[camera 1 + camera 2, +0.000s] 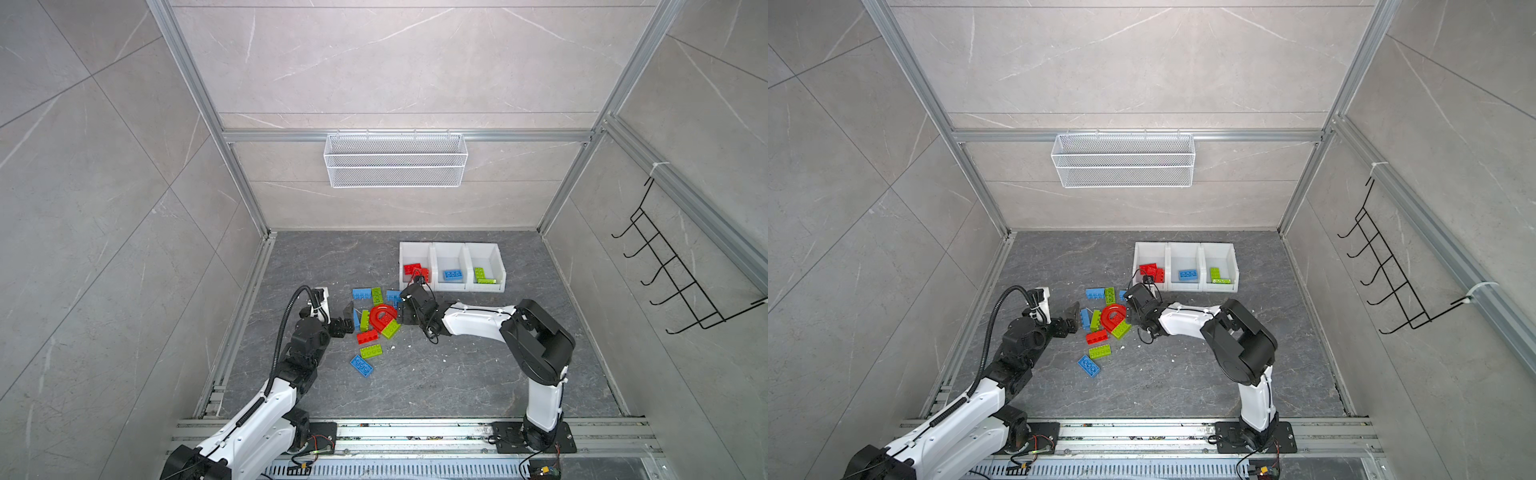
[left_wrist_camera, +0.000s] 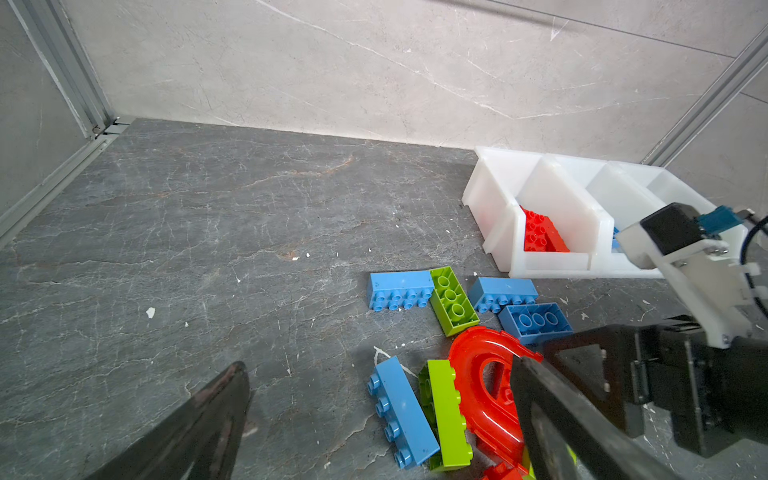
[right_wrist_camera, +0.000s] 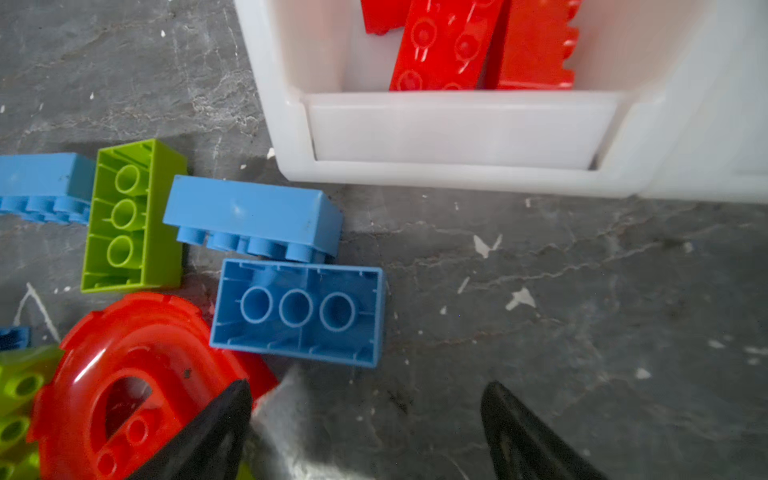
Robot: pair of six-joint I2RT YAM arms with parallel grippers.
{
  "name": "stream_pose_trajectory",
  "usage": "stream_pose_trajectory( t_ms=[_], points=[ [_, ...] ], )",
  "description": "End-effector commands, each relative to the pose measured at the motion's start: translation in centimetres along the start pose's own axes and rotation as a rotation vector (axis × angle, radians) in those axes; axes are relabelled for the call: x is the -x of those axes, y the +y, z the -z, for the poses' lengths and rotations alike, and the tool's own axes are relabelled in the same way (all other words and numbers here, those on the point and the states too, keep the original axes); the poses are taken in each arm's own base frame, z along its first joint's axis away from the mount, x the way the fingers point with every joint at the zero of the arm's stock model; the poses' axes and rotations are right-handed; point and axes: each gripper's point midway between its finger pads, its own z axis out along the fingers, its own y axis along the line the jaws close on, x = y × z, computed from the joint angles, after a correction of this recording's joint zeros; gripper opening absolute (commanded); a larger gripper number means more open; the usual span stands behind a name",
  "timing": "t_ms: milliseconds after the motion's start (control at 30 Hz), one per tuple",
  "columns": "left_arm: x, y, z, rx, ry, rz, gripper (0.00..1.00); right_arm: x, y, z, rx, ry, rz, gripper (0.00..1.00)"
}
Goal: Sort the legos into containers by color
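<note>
Loose red, blue and lime legos lie in a heap mid-floor around a red arch [image 1: 382, 316] [image 2: 482, 374]. The three white containers [image 1: 452, 266] stand behind it: red bricks [image 3: 449, 41] in the left one, a blue brick [image 1: 453, 274] in the middle, green ones [image 1: 482, 275] on the right. My left gripper [image 1: 347, 318] [image 2: 380, 365] is open at the heap's left side, its jaws empty and well above the table. My right gripper [image 1: 401, 309] [image 3: 369, 386] is open over bare floor, beside an upside-down blue brick [image 3: 299, 311].
A white wire mesh basket [image 1: 395, 160] hangs on the back wall and a black hook rack [image 1: 673, 270] on the right wall. Red [image 1: 366, 336], green [image 1: 371, 351] and blue [image 1: 361, 365] bricks lie nearest the front. Aluminium rails edge the floor.
</note>
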Motion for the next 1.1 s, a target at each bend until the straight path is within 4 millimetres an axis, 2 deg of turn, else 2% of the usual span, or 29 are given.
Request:
stream_pose_trajectory(
  t_ms=[0, 333, 700, 867, 1067],
  points=[
    [1.7, 0.0, 0.3, 0.001, -0.061, 0.019, 1.0, 0.7, 1.8, -1.1, 0.0, -0.054, -0.056, 0.89],
    [2.0, 0.1, 0.6, 0.0, -0.078, 0.023, 1.0, 1.1, 2.0, -2.4, -0.038, -0.065, -0.03, 0.87],
    [2.1, 0.0, 0.8, -0.004, -0.084, 0.018, 1.0, 0.3, -0.3, -3.3, -0.107, -0.042, -0.024, 0.83],
    [2.1, 0.0, 0.8, -0.003, -0.082, 0.016, 1.0, -0.4, -2.6, -2.1, -0.092, -0.063, -0.092, 0.81],
    [2.1, 0.0, 0.7, -0.008, -0.081, 0.016, 1.0, -0.9, -4.7, 0.9, -0.074, -0.091, -0.128, 0.82]
  ],
)
